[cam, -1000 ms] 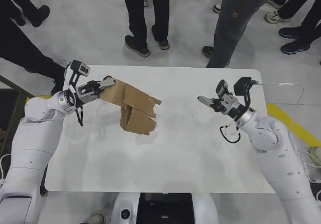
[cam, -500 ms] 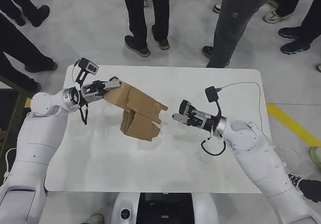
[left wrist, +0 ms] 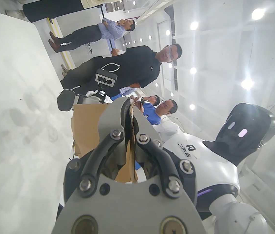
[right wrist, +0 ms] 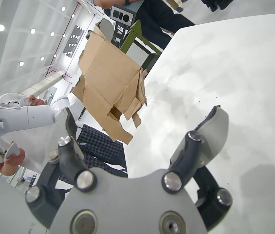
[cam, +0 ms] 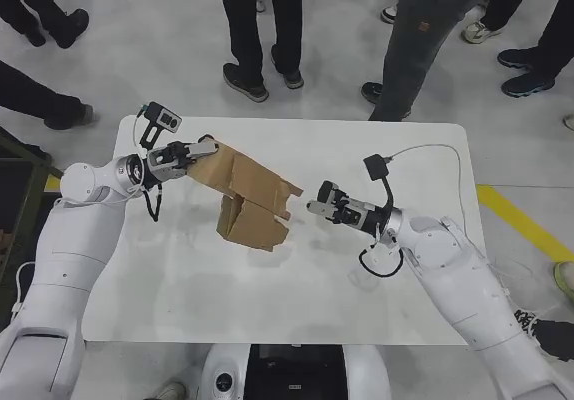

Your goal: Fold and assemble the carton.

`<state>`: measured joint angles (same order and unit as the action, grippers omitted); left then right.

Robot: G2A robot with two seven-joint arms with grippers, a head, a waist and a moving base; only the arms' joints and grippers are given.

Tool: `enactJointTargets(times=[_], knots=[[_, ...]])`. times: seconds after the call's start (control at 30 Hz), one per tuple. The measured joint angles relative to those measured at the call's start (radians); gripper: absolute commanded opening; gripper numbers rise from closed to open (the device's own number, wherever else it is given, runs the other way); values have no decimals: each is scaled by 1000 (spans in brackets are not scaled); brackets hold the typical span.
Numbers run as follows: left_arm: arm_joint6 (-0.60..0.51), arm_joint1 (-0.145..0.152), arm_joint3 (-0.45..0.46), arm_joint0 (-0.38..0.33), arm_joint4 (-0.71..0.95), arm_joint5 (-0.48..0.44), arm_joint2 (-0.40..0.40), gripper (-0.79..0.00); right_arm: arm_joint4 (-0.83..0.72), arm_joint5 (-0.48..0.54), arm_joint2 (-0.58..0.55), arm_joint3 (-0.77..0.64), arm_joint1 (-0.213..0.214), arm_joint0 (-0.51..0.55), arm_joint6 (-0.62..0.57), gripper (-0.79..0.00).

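Carton (cam: pixel 252 193), half folded, is clamped by one flap edge between my closed left fingers (left wrist: pixel 128 113), its bulk sloping away from them down toward the white surface (cam: pixel 367 285). My right fingers (right wrist: pixel 216 125) are spread open, empty, just short of its opposite flap.

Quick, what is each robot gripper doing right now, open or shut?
Left gripper: shut on the edge of the carton.
Right gripper: open, holding nothing, close beside the carton.
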<state>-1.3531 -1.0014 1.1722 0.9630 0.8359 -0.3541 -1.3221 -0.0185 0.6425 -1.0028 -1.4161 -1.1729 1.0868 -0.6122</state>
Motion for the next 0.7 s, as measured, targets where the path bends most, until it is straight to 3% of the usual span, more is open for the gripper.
enactJointTargets(times=[0.27,0.67,0.7], knots=[[-6,-4,43,8,-4,39,13,-785,-128,-9,71,56,-22,-51,-90,0],[-56,-16,10,-18,29,49,38,-785,-342,61,173,143,-62,-138,-256,0],[-59,-16,7,-19,31,50,38,-785,-354,66,175,150,-64,-140,-260,-49]])
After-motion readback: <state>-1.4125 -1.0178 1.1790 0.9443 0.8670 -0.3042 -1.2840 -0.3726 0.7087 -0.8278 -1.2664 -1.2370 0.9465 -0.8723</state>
